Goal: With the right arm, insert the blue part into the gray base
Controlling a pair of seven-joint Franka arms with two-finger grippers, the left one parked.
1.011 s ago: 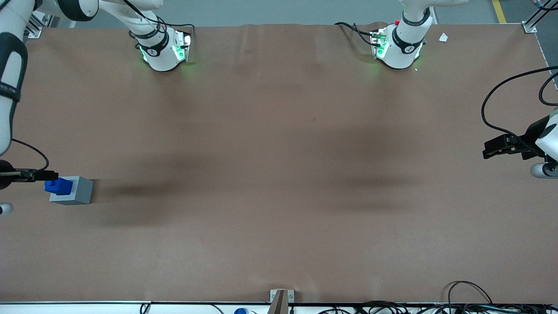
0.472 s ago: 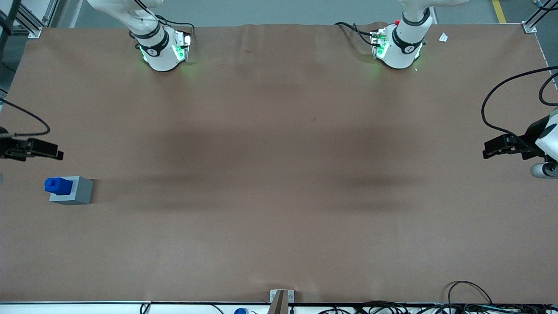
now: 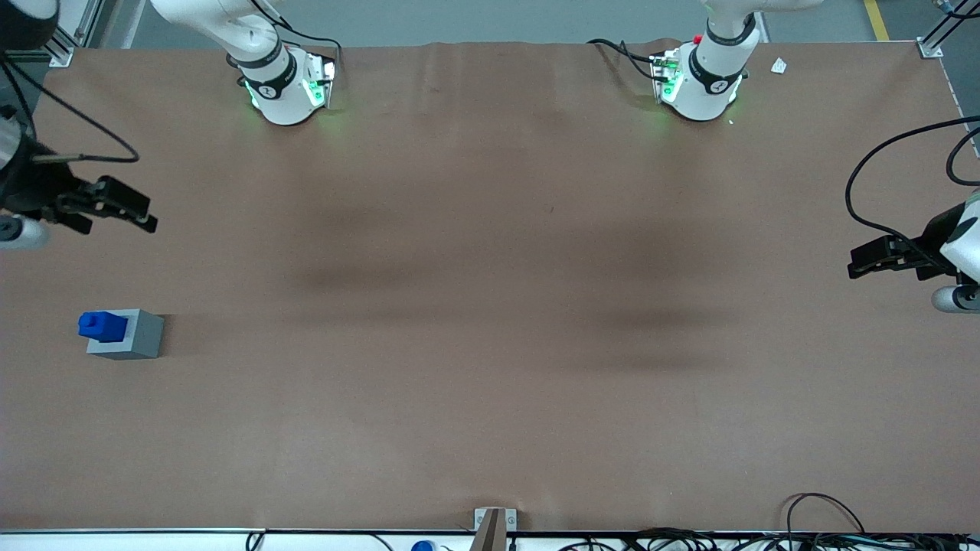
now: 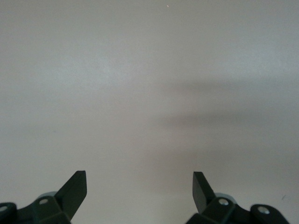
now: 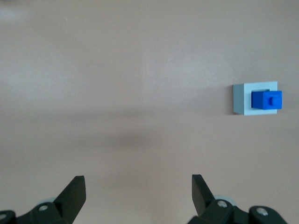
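Insertion looks done: the blue part (image 3: 100,324) sits in the base (image 3: 126,335) at the working arm's end of the table. From the base, the gripper (image 3: 147,216) hangs at about twelve o'clock, well apart, fingers spread and holding nothing. My guess is nothing remains but parking the arm. No readable lettering shows anywhere.

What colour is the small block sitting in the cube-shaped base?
Bright blue plastic block; gray cube base. Best in right wrist view; black gripper open.
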